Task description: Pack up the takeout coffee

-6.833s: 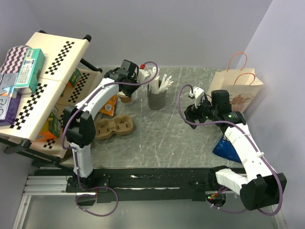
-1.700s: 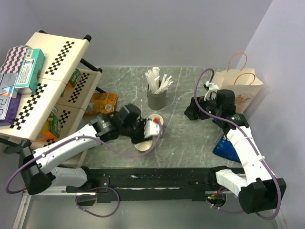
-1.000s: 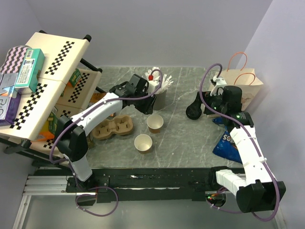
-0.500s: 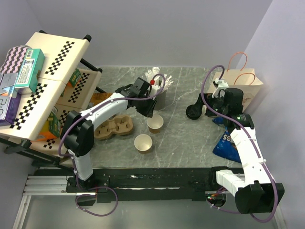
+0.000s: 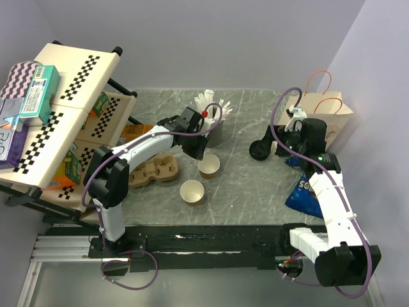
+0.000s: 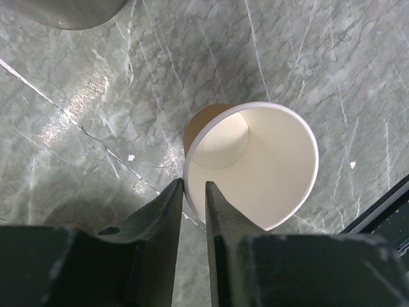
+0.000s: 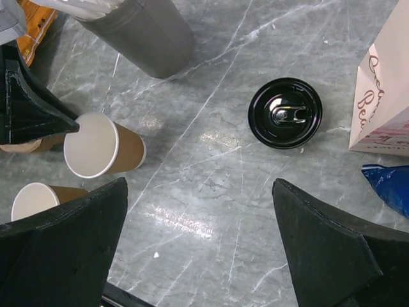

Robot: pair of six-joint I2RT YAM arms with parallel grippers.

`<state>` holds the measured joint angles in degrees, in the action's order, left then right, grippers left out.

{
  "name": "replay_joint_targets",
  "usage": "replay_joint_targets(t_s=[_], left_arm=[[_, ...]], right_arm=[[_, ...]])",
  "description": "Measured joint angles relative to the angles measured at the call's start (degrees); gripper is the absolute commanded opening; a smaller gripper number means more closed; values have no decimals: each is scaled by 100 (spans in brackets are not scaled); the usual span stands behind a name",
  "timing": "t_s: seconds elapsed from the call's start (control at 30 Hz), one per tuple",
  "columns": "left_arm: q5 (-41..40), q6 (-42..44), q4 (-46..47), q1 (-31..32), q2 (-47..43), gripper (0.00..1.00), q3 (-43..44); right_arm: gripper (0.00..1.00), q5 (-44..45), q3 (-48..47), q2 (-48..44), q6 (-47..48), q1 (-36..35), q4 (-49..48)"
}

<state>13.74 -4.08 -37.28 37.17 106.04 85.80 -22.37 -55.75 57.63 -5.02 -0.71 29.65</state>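
Two brown paper cups, white inside and without lids, stand on the marble table. The farther cup also shows in the left wrist view and the right wrist view. My left gripper is nearly closed astride its rim, one finger inside and one outside. The nearer cup stands free. A black lid lies flat on the table. My right gripper is wide open and empty, above the lid.
The brown cardboard cup carrier lies left of the cups. A grey cup of white sticks stands behind them. A paper bag and a blue chip bag are at the right. A shelf rack stands at the left.
My left gripper has moved from beside the grey cup down to the farther cup's rim. Both cups are in new places. The right gripper has turned and drawn back a little.
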Motion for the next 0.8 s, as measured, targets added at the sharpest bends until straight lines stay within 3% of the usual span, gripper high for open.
replay_joint_targets(t_s=[0.4,0.8], left_arm=[[-9,37,11,0,0,2,-7],[-31,164,-68,-511,-122,1,-44]], right_arm=[[100,-59,116,-31,-26,146,-11],[100,-74,177,-46,-28,188,-39]])
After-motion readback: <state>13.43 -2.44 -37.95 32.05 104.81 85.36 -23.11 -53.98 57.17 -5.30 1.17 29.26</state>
